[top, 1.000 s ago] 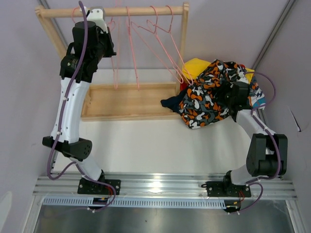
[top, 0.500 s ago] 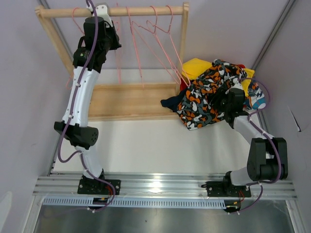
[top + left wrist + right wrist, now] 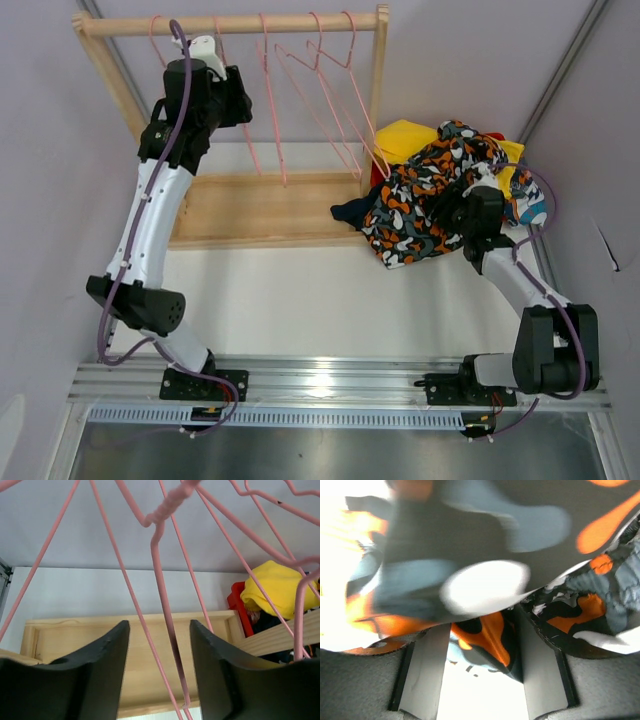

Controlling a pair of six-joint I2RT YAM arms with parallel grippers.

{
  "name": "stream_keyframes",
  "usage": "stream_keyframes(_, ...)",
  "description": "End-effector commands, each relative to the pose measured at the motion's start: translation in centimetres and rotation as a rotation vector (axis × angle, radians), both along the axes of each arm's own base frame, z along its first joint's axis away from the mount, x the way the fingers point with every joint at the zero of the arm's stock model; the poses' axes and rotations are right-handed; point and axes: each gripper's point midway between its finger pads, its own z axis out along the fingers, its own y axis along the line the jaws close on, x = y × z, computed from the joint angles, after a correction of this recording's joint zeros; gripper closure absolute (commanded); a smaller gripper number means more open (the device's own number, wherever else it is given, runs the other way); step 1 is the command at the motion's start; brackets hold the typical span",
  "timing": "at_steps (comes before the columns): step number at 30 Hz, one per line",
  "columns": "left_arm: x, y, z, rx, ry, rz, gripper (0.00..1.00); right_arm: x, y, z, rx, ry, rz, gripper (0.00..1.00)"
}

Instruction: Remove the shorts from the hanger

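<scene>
Several bare pink hangers (image 3: 272, 110) hang from the wooden rail (image 3: 290, 22). My left gripper (image 3: 238, 100) is up among them and open; in the left wrist view its jaws (image 3: 159, 627) stand apart, with two thin wires of a pink hanger (image 3: 159, 570) running loose between them. The shorts lie in a heap at the right: the camouflage pair (image 3: 420, 205) on top, yellow (image 3: 405, 135) (image 3: 280, 587) behind, navy (image 3: 350, 212) at the left edge, and a blue print (image 3: 530, 205) at the right. My right gripper (image 3: 457, 208) is open in the heap, with camouflage fabric (image 3: 485, 540) draped over its jaws (image 3: 479, 630).
The rack's wooden base frame (image 3: 265, 210) lies under the hangers, with uprights at both ends. A red container edge (image 3: 239, 602) shows beside the yellow pair. Grey walls close in on both sides. White tabletop (image 3: 320, 300) stretches in front of the rack.
My left gripper has gone from shut to open, letting go of the hanger wire, and its arm has swung slightly. My right gripper has shifted a little within the heap.
</scene>
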Motion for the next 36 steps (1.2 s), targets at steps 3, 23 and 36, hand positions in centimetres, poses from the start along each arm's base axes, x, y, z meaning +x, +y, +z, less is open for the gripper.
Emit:
stream_keyframes(3,-4.5,0.3,5.6,-0.058,-0.122,-0.041,0.35,-1.5,0.5,2.8,-0.001,-0.05,0.002,0.4)
stream_keyframes(23,-27.1,1.1,1.9,-0.138,-0.162,-0.281,0.01,-18.2,6.7,28.5,0.037,-0.448,0.356,0.0)
stream_keyframes(36,-33.7,2.9,1.9,-0.136,-0.256,-0.283,0.01,-31.6,5.2,37.3,0.159,-0.684,0.516,0.0)
